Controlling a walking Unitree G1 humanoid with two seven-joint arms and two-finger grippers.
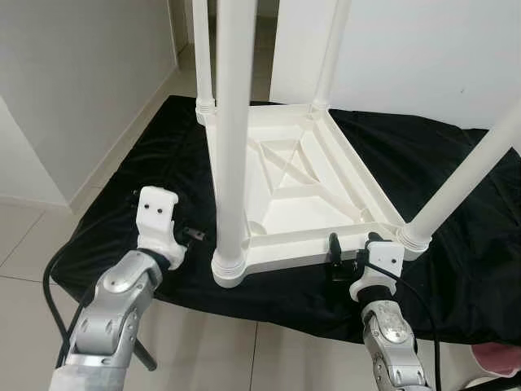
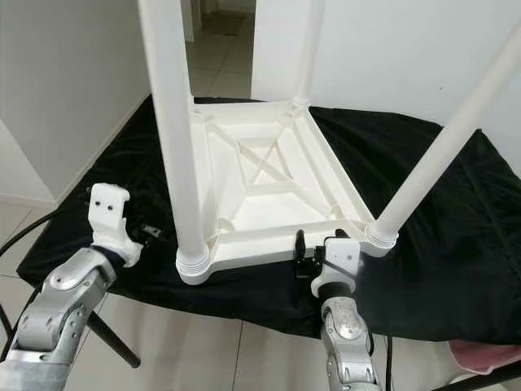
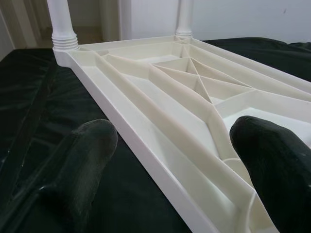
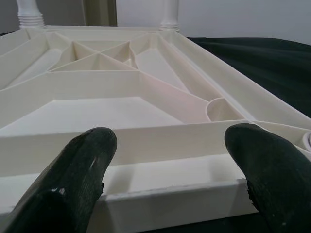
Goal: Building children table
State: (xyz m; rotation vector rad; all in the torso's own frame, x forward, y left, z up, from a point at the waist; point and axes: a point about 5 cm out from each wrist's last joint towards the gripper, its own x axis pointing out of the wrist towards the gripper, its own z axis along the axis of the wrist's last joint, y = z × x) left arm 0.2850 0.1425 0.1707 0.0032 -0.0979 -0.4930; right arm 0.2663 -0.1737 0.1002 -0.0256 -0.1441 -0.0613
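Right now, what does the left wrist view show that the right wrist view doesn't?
Left wrist view: the table's long side rim running between the open left pincer's fingers, black cloth beside it. Right wrist view: the short end rim straight ahead between the open right pincer's fingers. Both: the upturned white table's ribbed underside and two far legs.

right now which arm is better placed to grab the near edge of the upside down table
Right. The right end effector is open and sits right at the near rim of the white table, which shows between its fingers in the right wrist view. The left end effector, also open, sits beside the near left leg.
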